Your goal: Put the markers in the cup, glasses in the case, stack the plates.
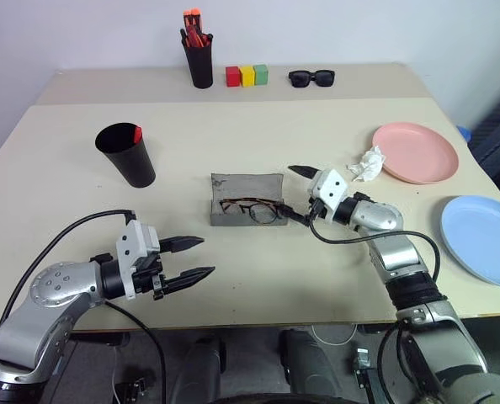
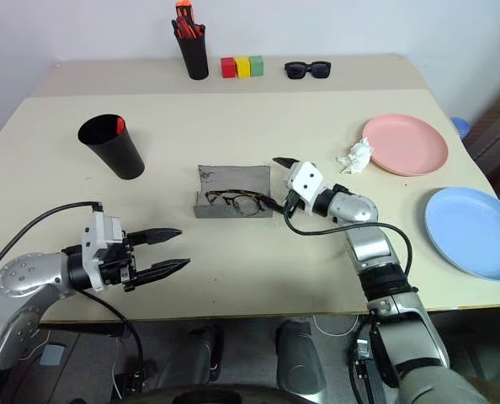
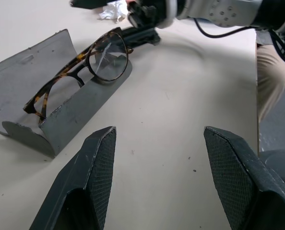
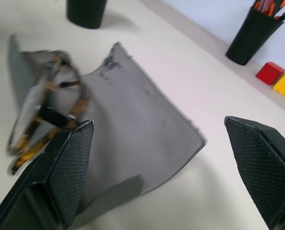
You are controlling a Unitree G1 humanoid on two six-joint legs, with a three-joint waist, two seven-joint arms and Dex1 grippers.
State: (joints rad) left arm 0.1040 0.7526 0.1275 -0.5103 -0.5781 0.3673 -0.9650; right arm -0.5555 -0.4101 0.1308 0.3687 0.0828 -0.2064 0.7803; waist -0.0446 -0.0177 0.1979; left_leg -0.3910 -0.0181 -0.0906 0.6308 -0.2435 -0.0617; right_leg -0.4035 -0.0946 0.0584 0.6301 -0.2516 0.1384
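The tortoiseshell-rimmed glasses lie in the open grey case at the table's middle, leaning on its front wall. My right gripper stands open at the case's right end, its near finger close to the glasses' right end. My left gripper hovers open and empty over the table, nearer me and left of the case. The black cup stands upright at the left, with a marker's red end showing at its rim. The pink plate and the blue plate lie apart at the right.
A crumpled white tissue rests against the pink plate's left edge. Along the back stand a black pen holder with orange-capped pens, three coloured blocks and black sunglasses. The blue plate sits near the table's right edge.
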